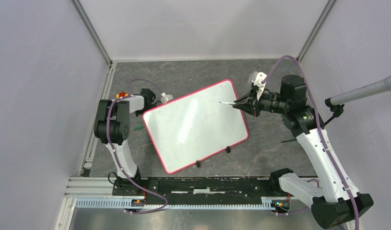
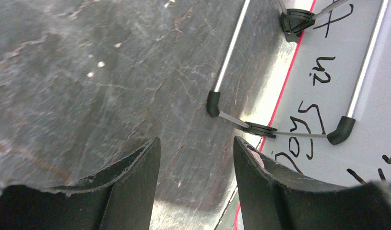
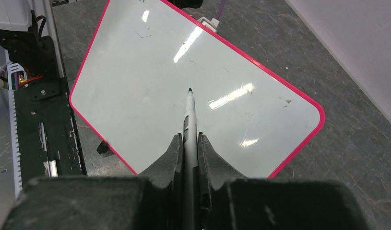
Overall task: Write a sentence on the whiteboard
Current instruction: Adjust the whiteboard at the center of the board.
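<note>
While the right arm (image 1: 318, 143) reaches in from the side with its elbow bent and its wrist turned toward the board, its jaws are clamped on a slim white marker (image 3: 190, 120). The marker juts straight ahead of them, dark tip over the whiteboard (image 1: 193, 129); the tip does not touch it. The left arm (image 1: 114, 124) is folded tight, its jaws apart above the desk, just beside the nearest corner of the board.

Whiteboard: flat, glossy, white, with rounded corners and a thin red-pink rim, lying askew between the two sets of jaws.

Ahead and to the right of the left jaws are thin metal rods (image 2: 229, 52) with black elbow joints, and dark handwritten strokes (image 2: 311, 120) on a white, red-edged surface.

Desk (image 1: 193, 72): dark grey, veined like stone. Plain pale walls (image 1: 40, 72) enclose it.
</note>
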### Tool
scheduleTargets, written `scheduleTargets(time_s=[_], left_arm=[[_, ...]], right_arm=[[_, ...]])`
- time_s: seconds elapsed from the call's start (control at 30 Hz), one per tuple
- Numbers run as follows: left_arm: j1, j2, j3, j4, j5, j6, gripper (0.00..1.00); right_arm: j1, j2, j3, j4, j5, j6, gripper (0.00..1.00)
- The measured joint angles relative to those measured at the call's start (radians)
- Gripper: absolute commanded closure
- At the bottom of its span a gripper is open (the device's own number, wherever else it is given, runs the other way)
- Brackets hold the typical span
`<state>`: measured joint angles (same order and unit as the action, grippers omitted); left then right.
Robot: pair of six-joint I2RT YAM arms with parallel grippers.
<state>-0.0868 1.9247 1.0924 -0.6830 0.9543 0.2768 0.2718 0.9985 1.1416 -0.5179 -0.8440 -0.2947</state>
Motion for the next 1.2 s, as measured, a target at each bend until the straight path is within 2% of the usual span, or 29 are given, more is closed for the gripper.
scheduleTargets(time_s=[0.2,0.53,0.77,1.2], left_arm=[[-0.042,0.003,-0.002,0.009,0.002,-0.022,0.39],[-0.106,0.004,0.008,-0.099,-0.055,-0.019,0.4],[-0.147,0.006,0.001,-0.095,-0.051,-0.028,0.4],[-0.214,0.081,0.018,-0.032,0.041,-0.145,0.52]], right_arm=[[-0.006,0.008,0.0,0.0,0.003,-0.002,1.0],[-0.01,0.008,0.0,-0.002,0.011,-0.005,1.0],[-0.012,0.009,0.0,-0.002,0.011,-0.006,1.0],[-0.013,0.018,0.0,0.0,0.011,-0.005,1.0]])
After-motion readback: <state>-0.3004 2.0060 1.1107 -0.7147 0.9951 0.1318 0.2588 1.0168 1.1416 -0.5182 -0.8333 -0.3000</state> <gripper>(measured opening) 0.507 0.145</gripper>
